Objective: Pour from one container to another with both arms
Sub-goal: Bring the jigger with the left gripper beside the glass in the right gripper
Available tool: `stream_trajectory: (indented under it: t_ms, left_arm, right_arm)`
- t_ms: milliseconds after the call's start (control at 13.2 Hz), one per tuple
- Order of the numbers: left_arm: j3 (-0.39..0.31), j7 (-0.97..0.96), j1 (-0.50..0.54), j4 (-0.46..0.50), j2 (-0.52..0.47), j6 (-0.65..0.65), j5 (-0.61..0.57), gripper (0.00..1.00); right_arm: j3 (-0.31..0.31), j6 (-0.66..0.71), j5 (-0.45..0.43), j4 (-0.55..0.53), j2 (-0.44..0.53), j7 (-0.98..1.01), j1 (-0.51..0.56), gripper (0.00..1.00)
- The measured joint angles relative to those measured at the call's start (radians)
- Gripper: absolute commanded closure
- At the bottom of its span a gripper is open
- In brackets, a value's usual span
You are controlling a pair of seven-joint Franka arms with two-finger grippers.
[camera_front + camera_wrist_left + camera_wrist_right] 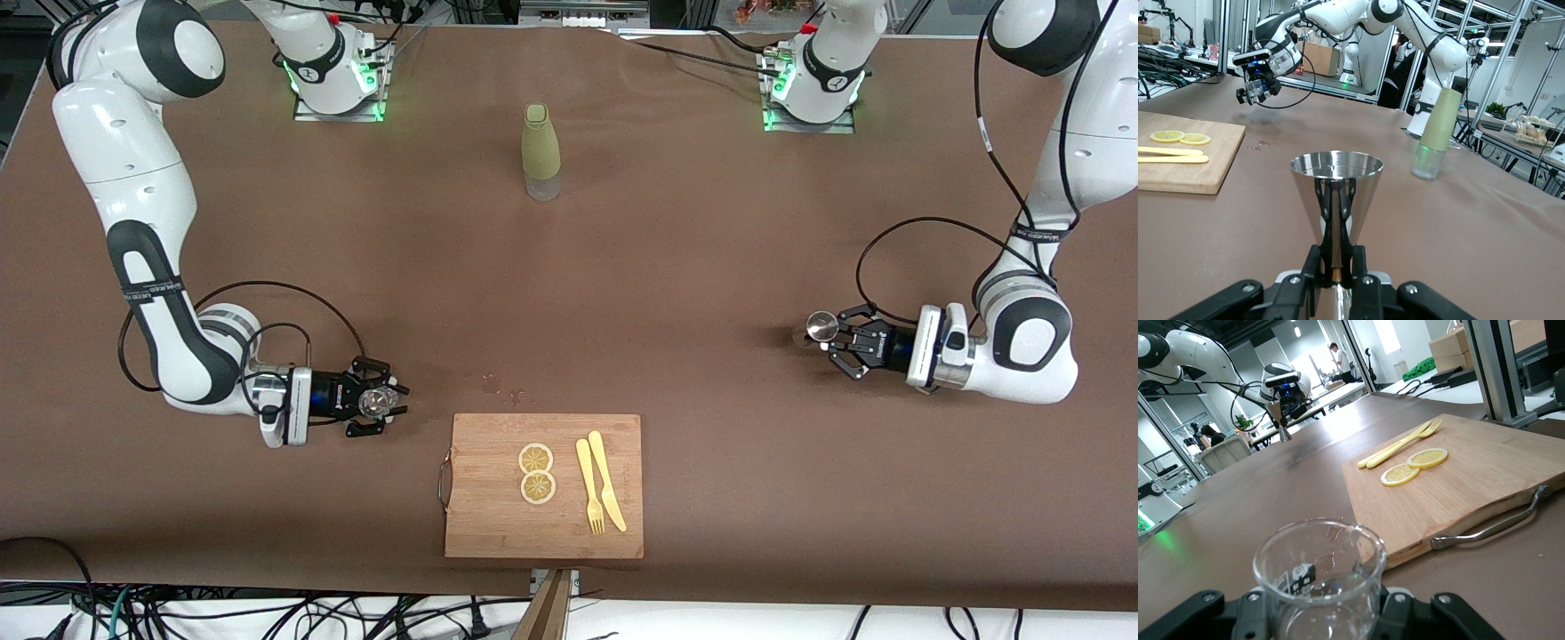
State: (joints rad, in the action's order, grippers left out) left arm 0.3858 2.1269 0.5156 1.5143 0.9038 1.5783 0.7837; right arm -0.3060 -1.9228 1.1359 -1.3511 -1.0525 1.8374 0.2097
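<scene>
So the left gripper (pixel 829 340) was clamped on the jigger (pixel 821 326), a small shiny steel hourglass thing with a round mouth, held upright up in the air over the brown table (pixel 676 267) toward the left arm's end. In the left wrist view you could see the jigger (pixel 1336 200) flaring out like a polished cone, with the fingers (pixel 1335 263) pinched on its narrow waist. The front view showed that grip from above, with the fingers just below the round top.

The right gripper (pixel 380 406) was closed around the glass (pixel 379 402), a short rounded clear one, over the table toward the right arm's end, just beside the cutting board (pixel 480 524). The right wrist view showed the glass (pixel 1319 577) as thin-walled and see-through, with a smooth rim.

The board was pale wood with visible grain and a metal handle (pixel 444 481) on its edge at the right arm's end. On it were two lemon slices (pixel 536 473) and a yellow fork (pixel 590 489) and knife (pixel 607 480), lying side by side. It sat close to the table edge nearest the camera.

A tall olive-green bottle (pixel 540 153) with a clear base stood upright between the two arm bases, well apart from both grippers. Lots of bare matte tabletop lay between the two grippers. A couple of small wet-looking spots (pixel 494 384) showed just above the board.
</scene>
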Motion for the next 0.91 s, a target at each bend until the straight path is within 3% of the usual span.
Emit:
stream_trajectory:
  t_ms: [378,906]
  left_arm:
    - [0.044,-0.099,-0.099,-0.010,-0.004,0.153,0.030,1.00]
    - [0.048,-0.139,-0.398,-0.013,-0.013,0.499,0.321,1.00]
  right_arm:
    - [-0.039,-0.029,-0.096,0.038,0.002,-0.157,0.001,0.65]
    - [-0.063,-0.044,-0.126,0.041,0.013,-0.200,-0.002,0.65]
